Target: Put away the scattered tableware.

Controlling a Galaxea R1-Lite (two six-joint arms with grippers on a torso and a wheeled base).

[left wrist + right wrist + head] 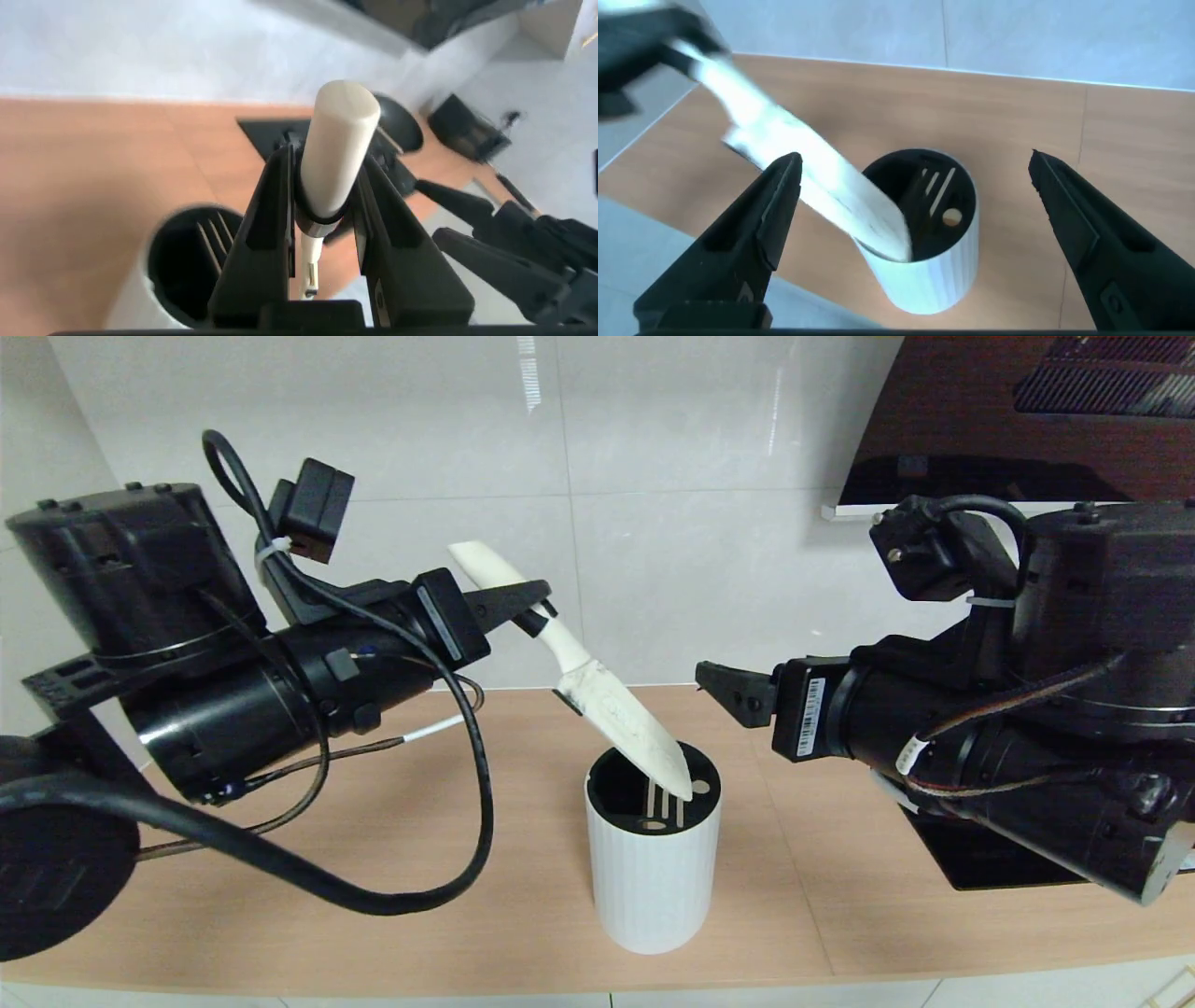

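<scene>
High above the table [373, 821], the left pincer [527, 602] [327, 173] is clamped on the pale handle of a white knife [607, 705] [341, 131] [813, 177]. Its two black fingers [276, 224] press on either side of the handle, just above the dark band where the handle narrows. The handle's rounded end sticks up and to the far left beyond the fingers. The knife is tilted, with the blade slanting down to the right. Its tip is at the mouth of a white ribbed holder [653, 877] [140, 280] [934, 275] with a black inside. In the right wrist view the tip reaches just past the rim; whether it touches the rim I cannot tell. The holder stands upright on the wooden table, near the front edge and roughly midway between the two arms. Inside it are narrow slots and round holes.

The right pincer [913, 161] hangs to the right of the holder and higher than its rim, with its fingers spread wide and nothing between them. A black hob [990, 868] is set into the table at the right, partly behind the right arm. A white tiled wall [653, 448] rises behind the table.
</scene>
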